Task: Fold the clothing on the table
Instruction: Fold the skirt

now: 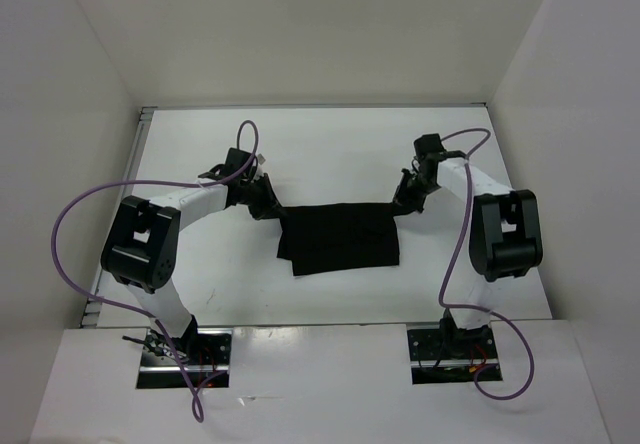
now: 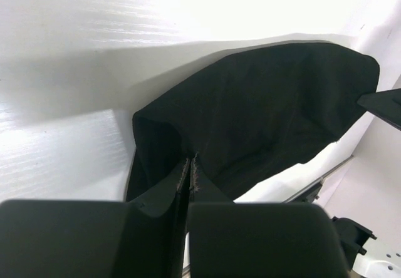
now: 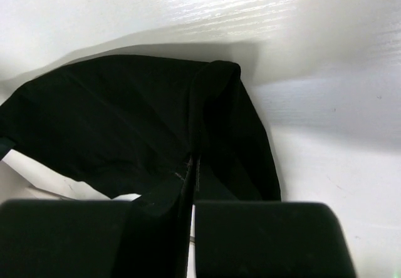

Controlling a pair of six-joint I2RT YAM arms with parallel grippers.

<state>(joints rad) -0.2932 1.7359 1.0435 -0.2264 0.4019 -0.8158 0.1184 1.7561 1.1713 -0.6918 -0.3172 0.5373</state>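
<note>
Top view: clothing (image 1: 340, 236) lies mid-tabletop (image 1: 330, 149), its far edge spanning between left hand (image 1: 266, 202) and right hand (image 1: 404, 200).

Left wrist: fingers closed, pinching one far corner of the fabric.

Right wrist: likewise clamped on the opposite corner.

Recommendation: raise both corners level, keep the edge taut, and carry it evenly toward the near hem.

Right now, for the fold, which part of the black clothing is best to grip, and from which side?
Grip the clothing at its two far corners, the left gripper from the left, the right gripper from the right. It is wide, thin and floppy, so one middle grip would likely let it sag. Both grippers are shut on those corners.
</note>
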